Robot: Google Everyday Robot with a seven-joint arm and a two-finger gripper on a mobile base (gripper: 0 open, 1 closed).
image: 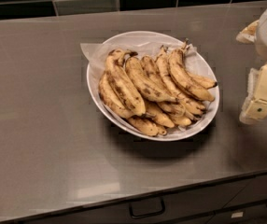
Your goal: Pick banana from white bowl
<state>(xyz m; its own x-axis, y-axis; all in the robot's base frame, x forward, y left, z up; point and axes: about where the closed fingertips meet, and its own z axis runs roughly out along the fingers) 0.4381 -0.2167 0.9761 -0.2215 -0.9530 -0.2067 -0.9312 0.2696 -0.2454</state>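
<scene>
Long brown-speckled yellow banana [184, 76] in shallow oval white bowl [116, 121] lay left of empty claw [257, 107], blunt end slanting clawward; claw fully open.

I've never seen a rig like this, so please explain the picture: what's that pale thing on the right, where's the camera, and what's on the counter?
There is only one picture. It looks down at a grey counter from in front, and where the camera is mounted isn't on record. The pale, blocky thing at the right edge is the robot's gripper, the grasping part at the end of its one arm. It hangs to the right of the bowl, apart from it, with nothing visible in it. The bowl is wide, white and lined with paper, and it stands mid-counter piled with speckled yellow bananas. Behind it is a dark tiled wall, and below is a drawer handle.
</scene>
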